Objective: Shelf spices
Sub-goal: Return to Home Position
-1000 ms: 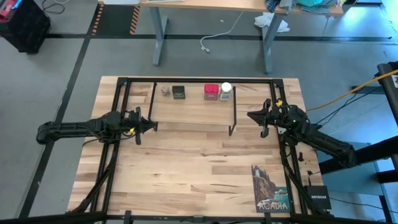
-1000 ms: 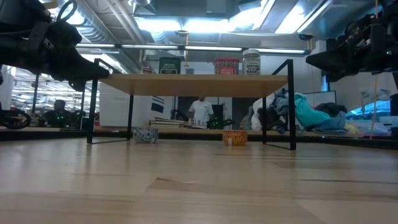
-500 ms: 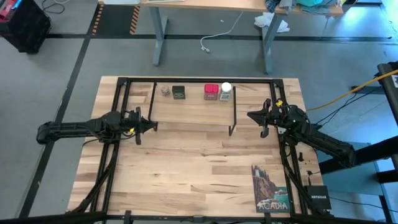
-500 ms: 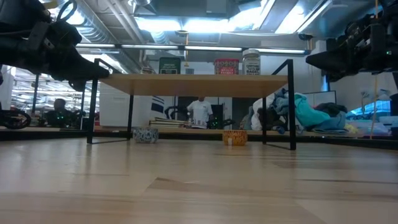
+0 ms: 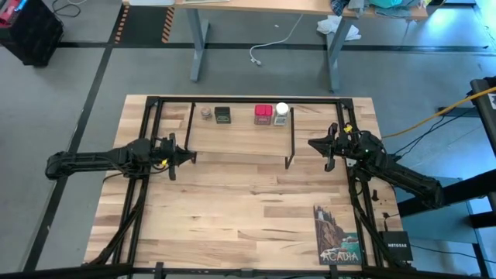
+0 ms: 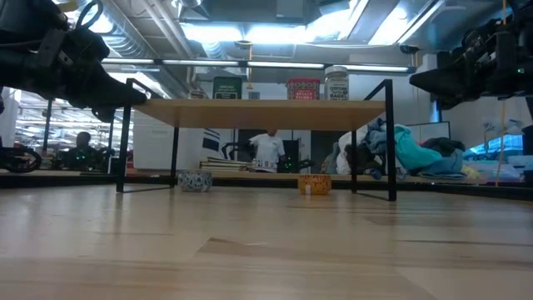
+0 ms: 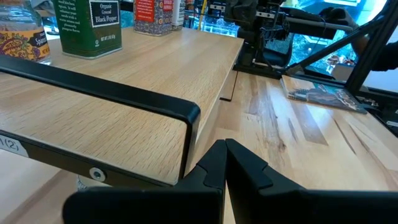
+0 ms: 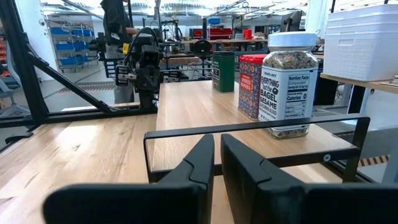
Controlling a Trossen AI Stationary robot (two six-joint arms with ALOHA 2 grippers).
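The shelf [image 5: 240,143], a light-wood plank on black wire legs, stands at the table's far middle. Along its far edge rest the spices, each on its base: a tiny tan jar [image 5: 205,113], a dark square tin [image 5: 223,115], a red square tin [image 5: 263,115] and a white-capped clear jar [image 5: 281,114]. My left gripper [image 5: 192,156] hovers shut just off the shelf's left end, pointing level at it. My right gripper [image 5: 311,142] hovers shut off the shelf's right end, also level. Both have nothing between their fingers. The jar [image 8: 286,87] and the tins show close in the right wrist view.
A picture card marked Acadia [image 5: 337,234] lies at the table's near right, and a black box [image 5: 395,246] lies beside it at the edge. Bare wood [image 5: 232,209] stretches in front of the shelf. A person [image 6: 268,150] stands in the room beyond the table.
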